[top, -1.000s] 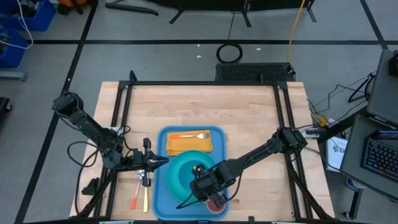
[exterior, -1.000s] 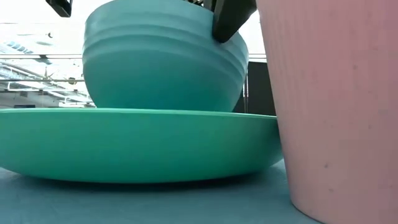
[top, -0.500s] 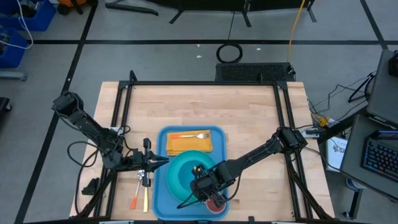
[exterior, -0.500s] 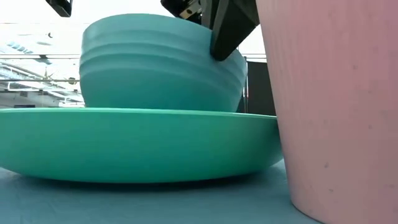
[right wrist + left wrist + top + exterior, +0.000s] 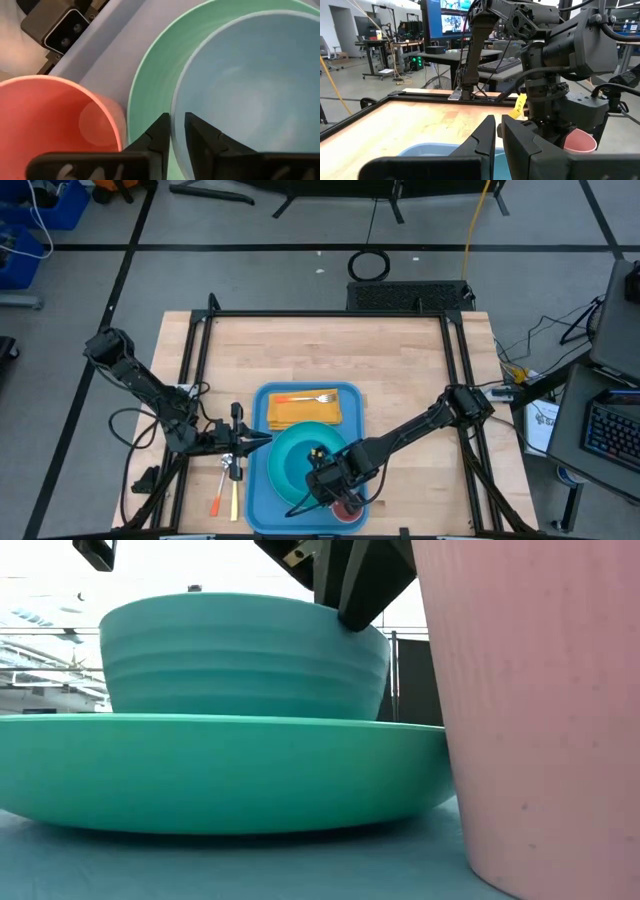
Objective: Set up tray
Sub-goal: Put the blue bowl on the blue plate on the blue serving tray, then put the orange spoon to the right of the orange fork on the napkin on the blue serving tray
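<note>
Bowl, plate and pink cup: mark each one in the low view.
Bowl [image 5: 245, 655], low view, on its ribbed outer wall.
Plate [image 5: 220, 770], low view, on its outer side below the rim.
Pink cup [image 5: 540, 710], low view, on its side wall.

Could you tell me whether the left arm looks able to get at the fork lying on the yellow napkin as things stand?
Probably yes: the fork on the napkin lies uncovered at the tray's far end; the right gripper works at the near end.
</note>
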### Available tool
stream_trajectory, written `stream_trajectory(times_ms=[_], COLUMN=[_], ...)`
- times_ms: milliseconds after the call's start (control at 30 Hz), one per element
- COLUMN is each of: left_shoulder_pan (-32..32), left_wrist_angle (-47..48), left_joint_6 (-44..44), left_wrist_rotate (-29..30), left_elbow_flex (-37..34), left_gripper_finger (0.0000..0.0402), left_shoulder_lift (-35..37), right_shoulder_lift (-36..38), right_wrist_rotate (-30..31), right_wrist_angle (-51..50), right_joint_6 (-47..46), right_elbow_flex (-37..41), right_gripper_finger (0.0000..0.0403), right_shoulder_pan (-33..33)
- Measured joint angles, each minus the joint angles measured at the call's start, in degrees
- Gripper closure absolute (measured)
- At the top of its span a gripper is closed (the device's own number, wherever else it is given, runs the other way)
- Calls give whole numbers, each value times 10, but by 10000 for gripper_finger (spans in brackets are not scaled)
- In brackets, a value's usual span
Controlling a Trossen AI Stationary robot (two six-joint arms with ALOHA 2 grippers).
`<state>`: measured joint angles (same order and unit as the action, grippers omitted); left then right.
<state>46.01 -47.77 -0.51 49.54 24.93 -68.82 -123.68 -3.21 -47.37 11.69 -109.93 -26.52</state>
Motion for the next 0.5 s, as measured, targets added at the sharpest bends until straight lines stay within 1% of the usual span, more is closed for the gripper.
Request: stream_trajectory(times_ms=[100, 267, 500], left_shoulder_pan=[0, 0, 0], left_wrist_angle=[0, 0, 12], left_joint_6=[0, -3, -21], left_wrist_rotate=[0, 0, -1], left_elbow_flex=[0, 0, 0], left_gripper_finger=[364, 364, 364], left_shoulder_lift=[0, 0, 0], right_shoulder_lift=[2, 15, 60], right_wrist_rotate=[5, 48, 47], right_wrist_angle=[-1, -13, -16], right_joint_6=[6, 11, -19], right_elbow_flex=[0, 0, 0], right_gripper_finger=[342, 328, 327], right_shoulder_pan=[0, 0, -2])
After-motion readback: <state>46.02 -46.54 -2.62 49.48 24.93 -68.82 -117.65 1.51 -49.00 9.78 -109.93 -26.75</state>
